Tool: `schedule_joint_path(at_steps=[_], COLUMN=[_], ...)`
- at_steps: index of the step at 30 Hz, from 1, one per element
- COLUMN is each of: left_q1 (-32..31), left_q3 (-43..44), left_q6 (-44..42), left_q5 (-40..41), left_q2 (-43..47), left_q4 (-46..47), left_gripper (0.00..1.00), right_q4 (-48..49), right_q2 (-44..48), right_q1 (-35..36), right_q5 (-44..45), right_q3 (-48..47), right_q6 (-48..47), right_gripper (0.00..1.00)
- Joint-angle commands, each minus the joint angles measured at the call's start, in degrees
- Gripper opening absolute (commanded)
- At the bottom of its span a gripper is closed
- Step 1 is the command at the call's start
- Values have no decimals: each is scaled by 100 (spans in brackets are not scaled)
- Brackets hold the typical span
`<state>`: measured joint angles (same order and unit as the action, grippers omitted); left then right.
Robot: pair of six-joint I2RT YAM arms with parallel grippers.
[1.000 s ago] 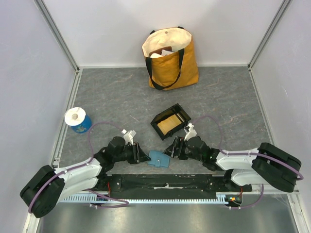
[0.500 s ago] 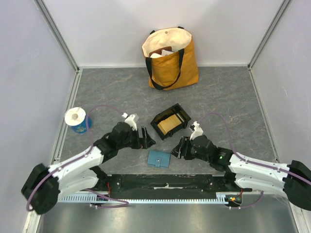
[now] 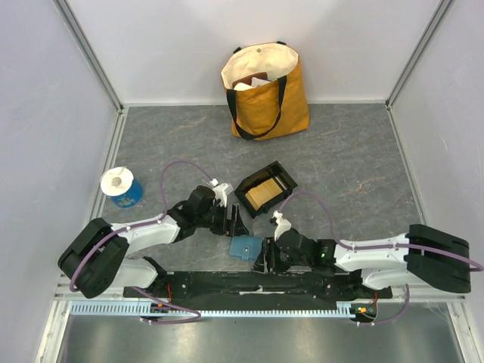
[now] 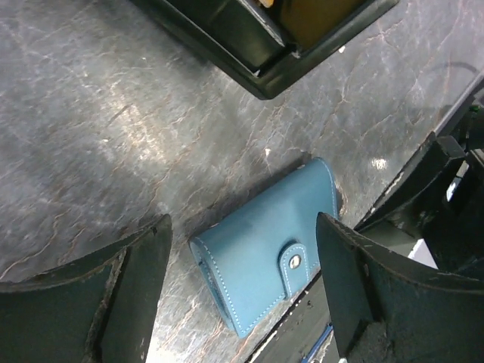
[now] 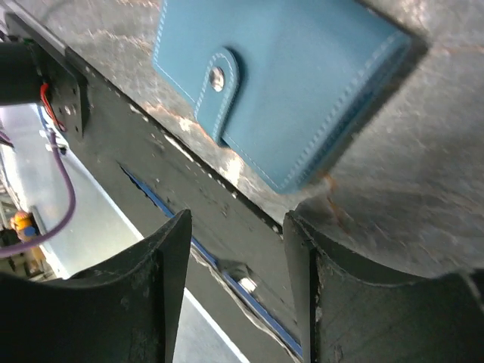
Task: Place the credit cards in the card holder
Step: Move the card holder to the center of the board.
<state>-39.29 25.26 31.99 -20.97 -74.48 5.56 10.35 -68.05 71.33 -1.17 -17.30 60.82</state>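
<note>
Well to the left of the black tray (image 3: 265,189), by the side wall: a blue tub (image 3: 121,189) with a white top, upright on the grey desk (image 3: 348,151).

Next rightward, the left arm (image 3: 151,231), stretched low toward the tray's near-left corner. At its end, the left pincer (image 3: 236,221) (image 4: 242,227), just near-left of the tray: open, fingers (image 4: 113,287) spread wide, gripping nothing.

Just on the near side of the tray, close to the black rail (image 3: 257,283) at the desk's front edge: the card holder (image 3: 245,248) (image 4: 265,242). Teal-blue, folded shut, snap tab fastened, lying flat. In the left wrist view, framed in the gap between the left fingers, untouched.

Inside the tray itself: a tan credit card (image 3: 265,194), lying flat. Number of cards stacked there impossible to tell.

Behind the tray, against the back wall: a mustard-and-cream tote bag (image 3: 265,91) with black handles, standing upright, something brown and white showing at its mouth.

Nearer than the tray and a touch to its near side again, at the front rail: the right pincer (image 3: 261,261) (image 5: 234,227), parted, nothing between its fingers (image 5: 363,295). Card holder just beyond the fingertips in the right wrist view; contact or a small gap, impossible to tell.

Further right of the tray, along the front edge: the right arm (image 3: 378,253), lying low.
</note>
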Motion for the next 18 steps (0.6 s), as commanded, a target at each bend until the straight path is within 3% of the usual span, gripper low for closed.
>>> schedule_joint_path(at_steps=[1, 9, 14, 18], left_q1=[18, 18, 18, 18], left_q3=[-257, -820, -996, -873], left_q6=[-246, -70, 123, 141], left_q5=[-724, -1005, -1102, -1155], left_q2=[-225, -102, -14, -146], left_q4=[481, 727, 999, 1087], left_gripper=[82, 68, 62, 66], right_q4=[915, 960, 1172, 584], right_q2=[-594, -719, -525, -455], right_q1=[39, -251, -602, -708], right_q5=[529, 1215, 970, 776], right_q3=[-168, -64, 139, 34], right_q6=[325, 607, 300, -69], right_gripper=[59, 55, 56, 60])
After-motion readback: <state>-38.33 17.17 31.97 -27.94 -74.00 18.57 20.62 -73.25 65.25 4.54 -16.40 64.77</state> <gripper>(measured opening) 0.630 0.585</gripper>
